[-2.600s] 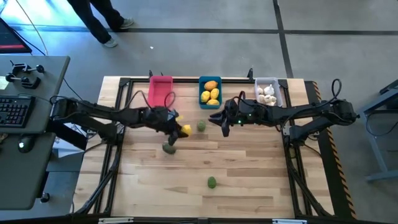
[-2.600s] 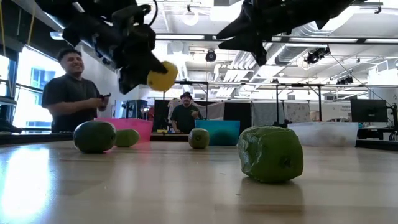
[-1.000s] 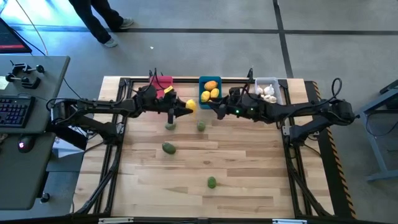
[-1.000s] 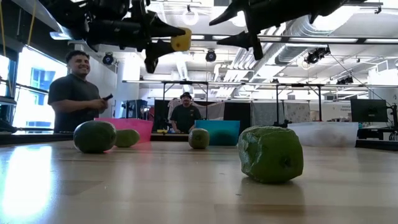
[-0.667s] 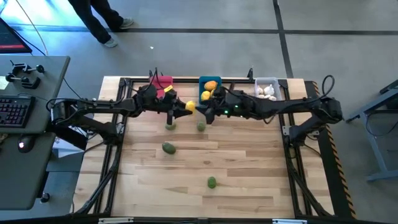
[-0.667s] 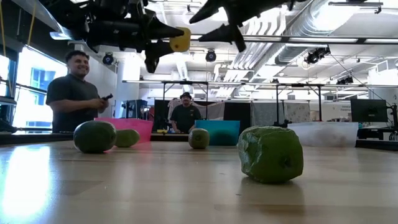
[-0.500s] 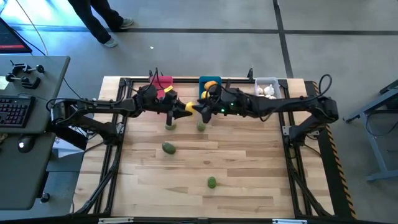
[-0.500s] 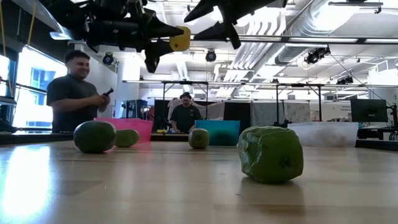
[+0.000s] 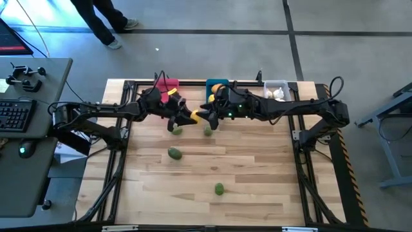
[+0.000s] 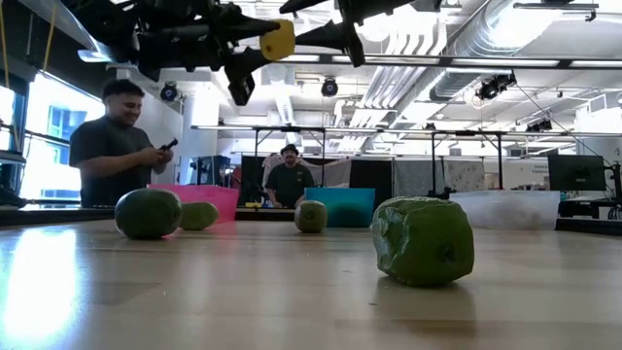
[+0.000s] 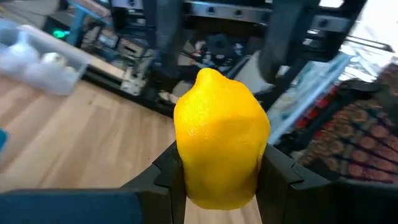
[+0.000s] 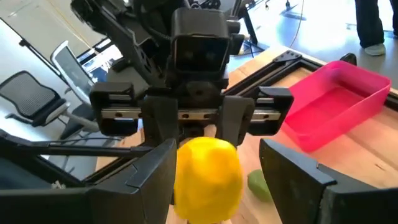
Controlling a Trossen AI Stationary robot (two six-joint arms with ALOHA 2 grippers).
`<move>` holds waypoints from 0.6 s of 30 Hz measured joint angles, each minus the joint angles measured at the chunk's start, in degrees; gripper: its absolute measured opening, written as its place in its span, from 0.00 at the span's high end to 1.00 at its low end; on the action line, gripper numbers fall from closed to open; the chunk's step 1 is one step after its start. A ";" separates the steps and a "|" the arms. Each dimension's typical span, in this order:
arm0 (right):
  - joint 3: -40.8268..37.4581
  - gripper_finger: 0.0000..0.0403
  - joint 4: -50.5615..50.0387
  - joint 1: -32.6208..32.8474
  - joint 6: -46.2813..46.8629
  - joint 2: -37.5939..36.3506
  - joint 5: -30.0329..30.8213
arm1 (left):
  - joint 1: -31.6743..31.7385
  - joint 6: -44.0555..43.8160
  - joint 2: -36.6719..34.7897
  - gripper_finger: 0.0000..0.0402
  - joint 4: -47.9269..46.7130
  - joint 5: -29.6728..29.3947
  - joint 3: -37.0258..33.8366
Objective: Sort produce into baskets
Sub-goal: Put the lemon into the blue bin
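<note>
1. The left pincer (image 9: 190, 116) pinches a yellow lemon (image 9: 192, 116), raised above the worktop (image 9: 257, 174) just left of upper centre in the high view.
2. The right pincer (image 9: 201, 116), fingers spread, has closed in from the right and now brackets that lemon: a handover looks imminent.
3. The blue basket (image 9: 217, 84) sits just beyond; four green pieces, such as the nearest (image 9: 219, 189), remain unsorted.

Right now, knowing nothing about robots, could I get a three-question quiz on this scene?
1. True or false: the left pincer grips the yellow plastic toy lemon.
2. How many dark green round toy fruits lie on the wooden table?
3. The right pincer is: A shut on the lemon; B open on either side of the lemon; C resting on the table.
Key: 1 true; 2 four; 3 B.
</note>
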 joint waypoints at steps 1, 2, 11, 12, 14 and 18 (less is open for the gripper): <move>0.00 0.45 0.12 0.01 0.01 0.00 0.06 | -0.06 -0.15 0.01 0.72 0.54 0.51 0.00; 0.00 0.45 0.29 -0.01 0.02 0.00 0.18 | -0.19 -0.17 0.00 0.72 0.98 0.66 0.00; 0.00 0.32 2.39 0.19 3.39 0.00 -2.56 | -0.39 -1.51 0.01 0.72 2.89 0.66 0.00; 0.00 0.30 2.43 0.20 3.94 0.00 -2.56 | -0.39 -1.50 0.01 0.72 2.89 0.66 0.00; 0.00 0.26 2.47 0.22 4.11 0.11 -2.56 | -0.39 -1.50 0.01 0.72 2.83 0.64 0.00; 0.00 0.25 3.40 0.20 5.11 1.69 -2.70 | -0.39 -1.64 0.01 0.72 3.03 0.64 0.00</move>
